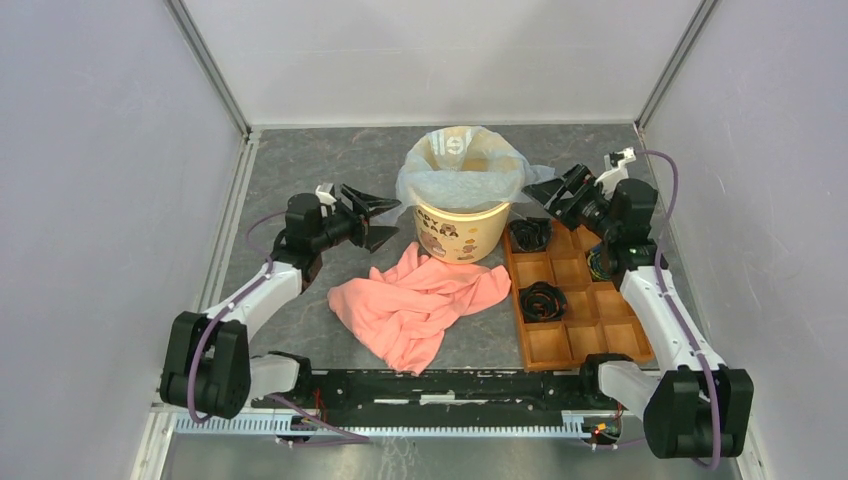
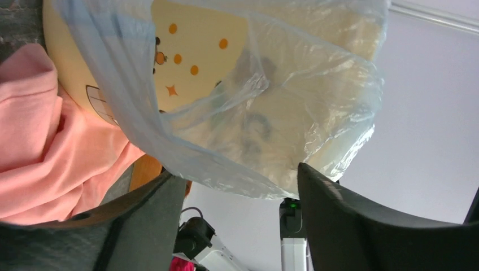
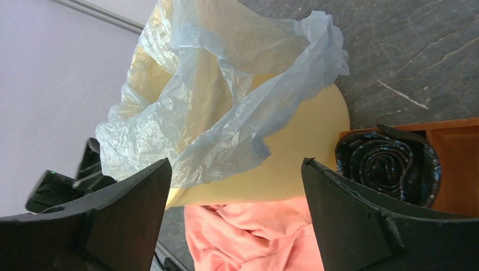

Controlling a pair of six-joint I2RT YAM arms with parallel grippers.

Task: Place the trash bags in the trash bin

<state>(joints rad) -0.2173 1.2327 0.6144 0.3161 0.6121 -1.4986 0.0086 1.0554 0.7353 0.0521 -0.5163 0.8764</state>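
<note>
Translucent blue trash bag [image 1: 460, 175] lines the yellow trash bin [image 1: 462, 235] at twelve o'clock on the desk [image 1: 330, 170]. Left fingers [image 1: 368, 203] at its nine o'clock and right fingers [image 1: 550, 190] at three, all spread and empty, flank the rim, seemingly to settle the liner.
</note>
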